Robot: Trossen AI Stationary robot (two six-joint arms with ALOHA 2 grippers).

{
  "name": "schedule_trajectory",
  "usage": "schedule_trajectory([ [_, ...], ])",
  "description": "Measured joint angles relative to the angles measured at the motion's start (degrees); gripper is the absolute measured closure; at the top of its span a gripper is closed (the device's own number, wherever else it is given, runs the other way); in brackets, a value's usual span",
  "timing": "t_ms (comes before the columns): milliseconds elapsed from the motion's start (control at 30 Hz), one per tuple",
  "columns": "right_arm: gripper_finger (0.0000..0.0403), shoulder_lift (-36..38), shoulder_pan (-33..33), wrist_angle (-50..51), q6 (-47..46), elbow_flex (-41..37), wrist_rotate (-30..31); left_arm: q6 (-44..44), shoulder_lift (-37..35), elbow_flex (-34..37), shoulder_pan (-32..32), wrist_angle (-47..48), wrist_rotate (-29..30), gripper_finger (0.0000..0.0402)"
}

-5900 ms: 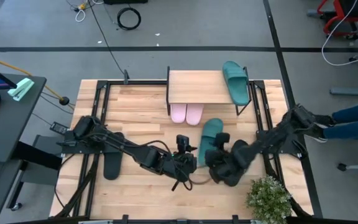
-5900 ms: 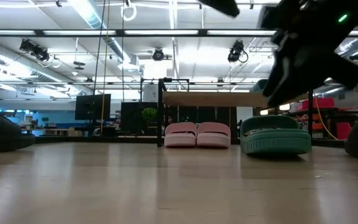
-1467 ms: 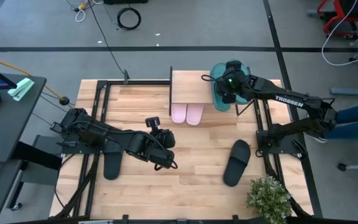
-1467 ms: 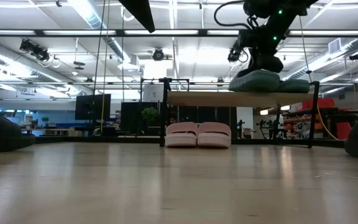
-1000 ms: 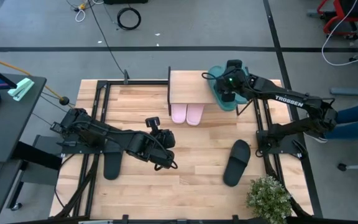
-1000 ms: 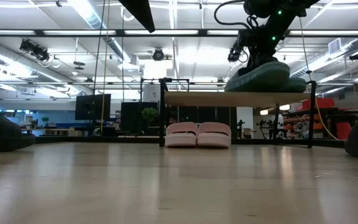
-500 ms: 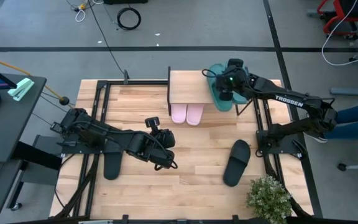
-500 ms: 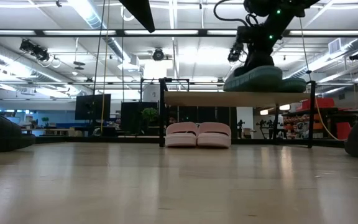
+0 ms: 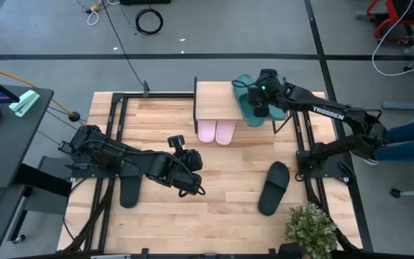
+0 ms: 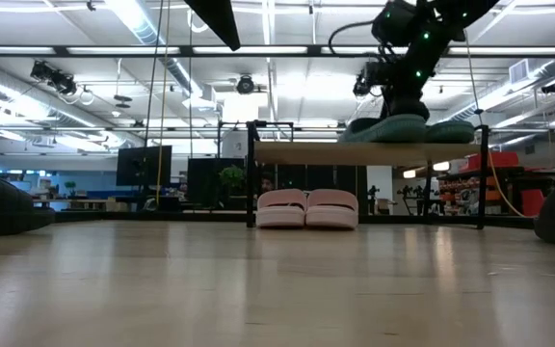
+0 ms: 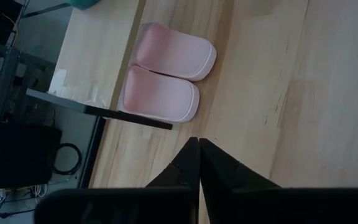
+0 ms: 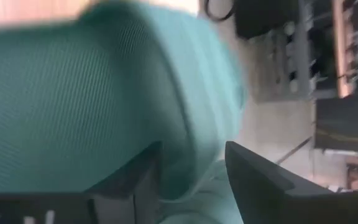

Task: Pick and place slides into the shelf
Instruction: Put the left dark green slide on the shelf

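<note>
Setting a teal slide (image 9: 249, 106) on the shelf (image 9: 218, 101)

The right gripper (image 9: 263, 99) has its fingers spread around the strap (the left gripper (image 9: 195, 185) waits, pinched together); lifting away crooked could drag the slide off the edge.

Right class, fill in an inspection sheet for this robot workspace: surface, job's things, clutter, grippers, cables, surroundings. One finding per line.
Surface: wooden tabletop, light planks.
Job's things: shelf at the far edge; two pink slides under it; two teal slides on its right end; black slide right, black slide left, both on the tabletop.
Clutter: potted plant at the near right corner.
Grippers: right gripper open around a teal slide's strap on the shelf; left gripper shut, empty, mid-table.
Cables: coiled black cable on the floor beyond.
Surroundings: red chair, side desk.
</note>
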State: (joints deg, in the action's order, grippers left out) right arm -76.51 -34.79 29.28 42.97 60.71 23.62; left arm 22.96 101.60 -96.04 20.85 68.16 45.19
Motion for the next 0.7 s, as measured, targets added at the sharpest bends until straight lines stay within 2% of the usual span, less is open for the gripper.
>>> schedule_trajectory([
  [167,0.0218,0.0,0.5,0.6,-2.3,0.0,4.7,0.0,0.0,0.0,0.0,0.0,0.0,0.0396],
  [467,0.0219,5.3,4.5,1.8,-6.6,0.0,5.3,0.4,0.0,0.0,0.0,0.0,0.0,0.0375],
  [600,0.0220,7.7,6.9,6.0,-12.0,0.1,5.4,0.4,0.0,0.0,0.0,0.0,0.0,0.0385],
  [700,0.0220,9.7,8.9,9.4,-19.3,0.0,5.0,0.4,0.0,0.0,0.0,0.0,0.0,0.0393],
])
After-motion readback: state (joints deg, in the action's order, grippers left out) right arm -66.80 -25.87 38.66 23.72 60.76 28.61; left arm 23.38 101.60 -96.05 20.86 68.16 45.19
